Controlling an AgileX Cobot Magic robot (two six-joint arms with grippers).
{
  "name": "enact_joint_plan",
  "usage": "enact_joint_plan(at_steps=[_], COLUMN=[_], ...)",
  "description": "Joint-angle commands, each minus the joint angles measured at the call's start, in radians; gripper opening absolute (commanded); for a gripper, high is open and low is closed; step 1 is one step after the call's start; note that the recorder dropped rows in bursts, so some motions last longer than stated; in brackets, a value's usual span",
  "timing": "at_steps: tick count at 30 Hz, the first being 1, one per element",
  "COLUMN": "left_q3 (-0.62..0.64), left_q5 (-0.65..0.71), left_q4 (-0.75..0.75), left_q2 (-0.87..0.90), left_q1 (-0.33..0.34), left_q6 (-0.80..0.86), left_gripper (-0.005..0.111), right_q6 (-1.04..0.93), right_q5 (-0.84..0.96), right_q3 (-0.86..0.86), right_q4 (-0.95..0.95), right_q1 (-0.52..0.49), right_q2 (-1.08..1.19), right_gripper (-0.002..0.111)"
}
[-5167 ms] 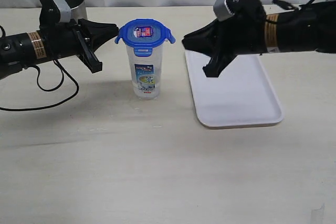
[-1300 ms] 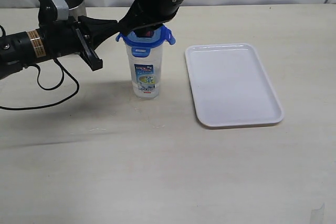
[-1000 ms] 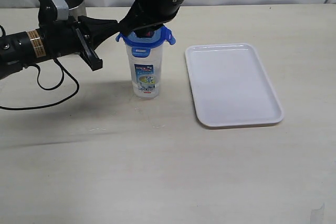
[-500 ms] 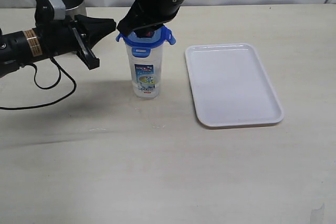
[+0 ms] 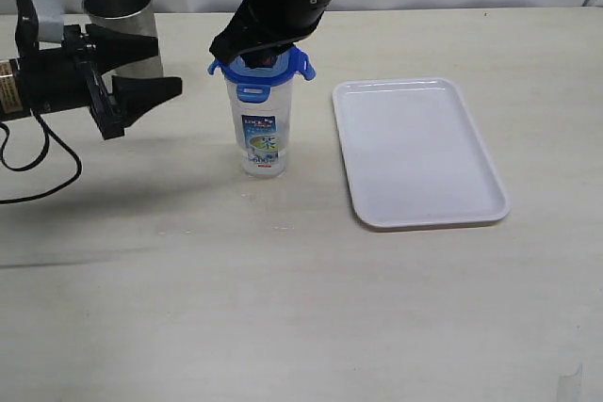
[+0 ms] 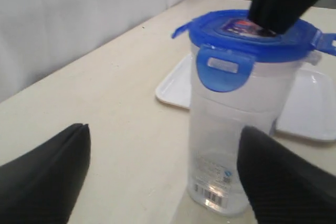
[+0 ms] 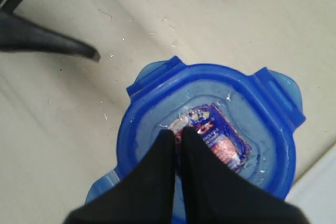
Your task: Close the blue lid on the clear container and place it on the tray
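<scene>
The clear container (image 5: 261,143) stands upright on the table, left of the tray (image 5: 419,152). The blue lid (image 5: 252,91) sits on its mouth, front flap (image 6: 223,69) folded down and side flaps sticking out. My right gripper (image 5: 267,52) is shut, its tips (image 7: 177,136) pressing down on the lid (image 7: 262,129) at the sticker. My left gripper (image 5: 165,63) is open, level with the container's upper half and well to its left, holding nothing. In the left wrist view the container (image 6: 231,145) stands beyond the open left gripper (image 6: 163,182).
A grey steel cup (image 5: 121,11) stands at the back left, just behind my left gripper. The white tray's corner (image 6: 173,85) shows behind the container. The left arm's black cable (image 5: 38,171) loops over the table at far left.
My left gripper has pulled back to the left, away from the container, and has opened. The right gripper stays shut, pressing on the lid; five seconds ago it hovered over the tray.
</scene>
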Motion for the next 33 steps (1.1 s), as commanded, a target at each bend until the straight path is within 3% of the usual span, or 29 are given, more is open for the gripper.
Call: enact_joint_plan(at_steps=[1,9,19,25,33], left_q3=[-0.004,-0.004,-0.004,-0.004,-0.004], left_q5=[-0.014,-0.014,-0.014,-0.008,-0.001], left_q4=[0.056,0.059,-0.061,-0.260,-0.266], left_q2=[0.002,0.068,0.146,0.178,0.181], left_q1=[-0.016,-0.080,-0.183,-0.246,-0.299], left_q6=[-0.035,0.010,0.091,0.121,0.227], left_gripper=[0.076,0.076,0.076,0.076,0.076], right_q6=[-0.001,0.003,0.003,0.014,0.014], right_q5=[0.048,0.048,0.050,0.052,0.052], right_q3=[0.006,0.006,0.006,0.006,0.006], right_q4=[-0.021,-0.021,-0.019,-0.019,-0.019], right_q1=[-0.001,-0.001,-0.001,-0.001,-0.001], right_q2=[0.012,0.012,0.012,0.012,0.012], right_gripper=[0.005,0.005,0.005,0.005,0.005])
